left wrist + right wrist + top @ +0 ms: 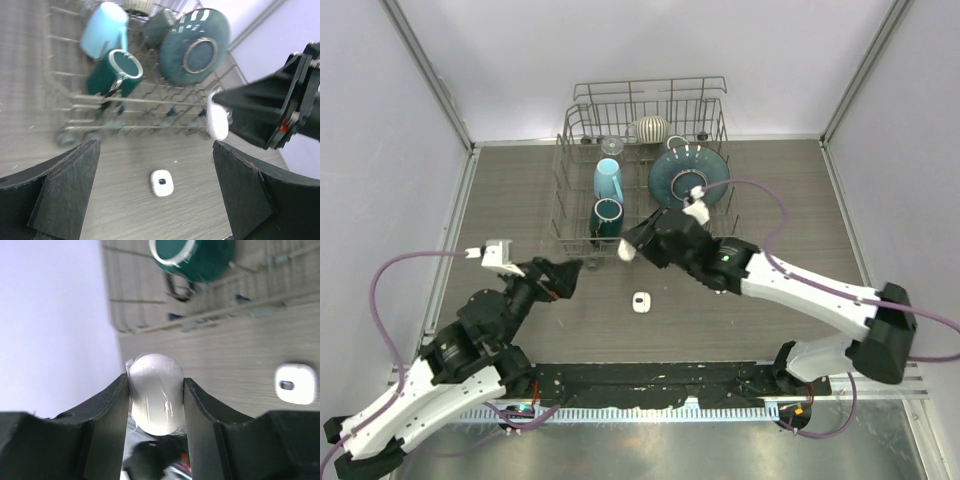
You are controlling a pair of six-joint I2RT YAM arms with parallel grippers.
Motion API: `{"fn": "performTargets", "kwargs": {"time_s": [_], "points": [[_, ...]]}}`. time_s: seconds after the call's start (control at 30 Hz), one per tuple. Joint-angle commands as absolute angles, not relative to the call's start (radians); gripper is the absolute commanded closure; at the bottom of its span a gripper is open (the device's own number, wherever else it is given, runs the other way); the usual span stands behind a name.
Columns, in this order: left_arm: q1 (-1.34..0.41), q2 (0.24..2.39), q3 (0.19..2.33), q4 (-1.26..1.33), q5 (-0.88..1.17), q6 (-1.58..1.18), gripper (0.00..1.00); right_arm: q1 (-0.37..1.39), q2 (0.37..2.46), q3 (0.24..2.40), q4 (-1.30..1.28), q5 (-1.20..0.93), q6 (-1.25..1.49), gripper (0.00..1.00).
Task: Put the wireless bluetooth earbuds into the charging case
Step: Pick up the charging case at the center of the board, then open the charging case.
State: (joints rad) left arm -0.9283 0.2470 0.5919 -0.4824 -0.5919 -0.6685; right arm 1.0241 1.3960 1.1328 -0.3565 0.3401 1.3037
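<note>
My right gripper [630, 248] is shut on a white pebble-like charging case [156, 392] wrapped in clear film, held above the table in front of the dish rack. The same case [218, 121] shows at the right of the left wrist view. A second white case [641, 301], closed, with a small dark spot on top, lies flat on the table between the arms. It also shows under my left gripper [155, 155], which hangs open above it and to its left, with nothing between its fingers. The wireless bluetooth earbuds are out of view.
A wire dish rack [562, 190] stands at the back middle of the table. It holds a light blue cup [608, 180], a dark green cup [606, 215], a teal plate [686, 172] and a striped bowl [650, 127]. Walls close in the table at left and right.
</note>
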Motion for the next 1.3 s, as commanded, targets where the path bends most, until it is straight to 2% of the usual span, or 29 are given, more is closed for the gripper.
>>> {"fn": "performTargets", "kwargs": {"time_s": [0.0, 0.3, 0.77, 1.07, 1.27], "points": [[-0.933, 0.447, 0.626, -0.082, -0.386, -0.491, 0.00, 1.006, 1.287, 1.112, -0.299, 0.391, 1.481, 0.99], [-0.933, 0.653, 0.635, 0.257, -0.302, -0.457, 0.01, 1.003, 1.151, 1.019, -0.203, 0.482, 1.660, 0.99], [-0.931, 0.770, 0.630, 0.362, -0.278, -0.529, 0.03, 1.003, 1.137, 0.951, -0.042, 0.448, 1.712, 0.99], [-0.933, 0.830, 0.629, 0.396, -0.265, -0.555, 0.10, 1.005, 1.150, 0.943, 0.021, 0.425, 1.700, 0.99], [-0.931, 0.839, 0.624, 0.408, -0.284, -0.554, 0.19, 1.003, 1.138, 0.945, 0.025, 0.426, 1.687, 0.99]]}}
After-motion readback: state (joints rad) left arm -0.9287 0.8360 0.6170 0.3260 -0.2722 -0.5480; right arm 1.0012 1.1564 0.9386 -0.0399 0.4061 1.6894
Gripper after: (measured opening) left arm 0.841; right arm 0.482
